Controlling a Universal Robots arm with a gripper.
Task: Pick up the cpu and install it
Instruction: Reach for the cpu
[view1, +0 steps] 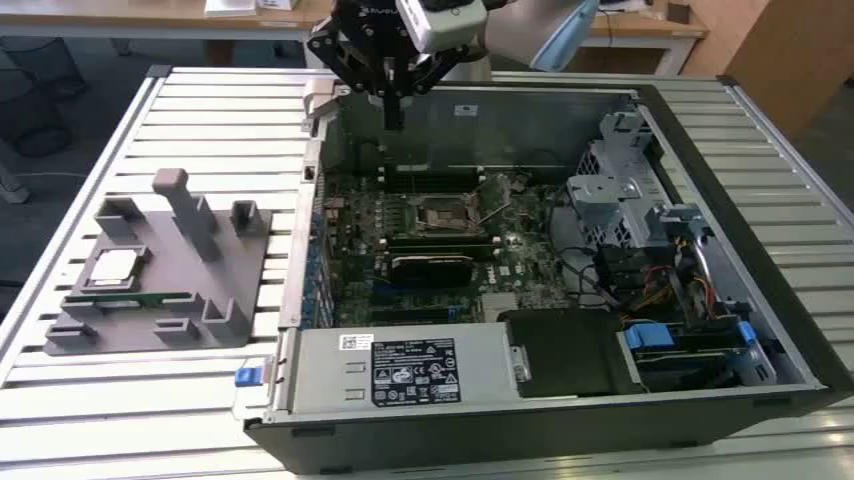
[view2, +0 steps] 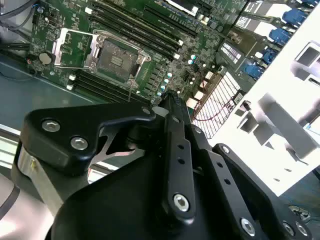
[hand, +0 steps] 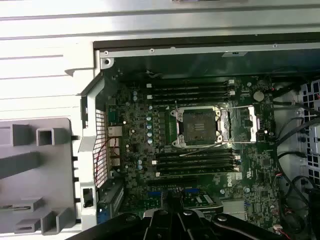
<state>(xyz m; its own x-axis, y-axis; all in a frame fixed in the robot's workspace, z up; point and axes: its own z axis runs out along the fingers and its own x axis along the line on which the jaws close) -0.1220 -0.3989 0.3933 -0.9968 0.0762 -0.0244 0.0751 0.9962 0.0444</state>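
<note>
Pick-up seems not yet begun: the end effector (view1: 394, 122), narrow and empty, hangs above the case (view1: 534, 92), the cpu (view1: 111, 266) well apart from it on a grey holder (view1: 200, 255) toward the exterior view's left; grasping calls for wider fingers.

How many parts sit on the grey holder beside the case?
2. The cpu lies flat on the grey holder, at the exterior view's left; a green memory stick lies beside it, nearer the camera. Posts may hide more.

The cpu (view1: 111, 266) has a silvery metal top; its holder (view1: 134, 340) is matt grey plastic, the table (view1: 200, 120) ribbed metal.
</note>
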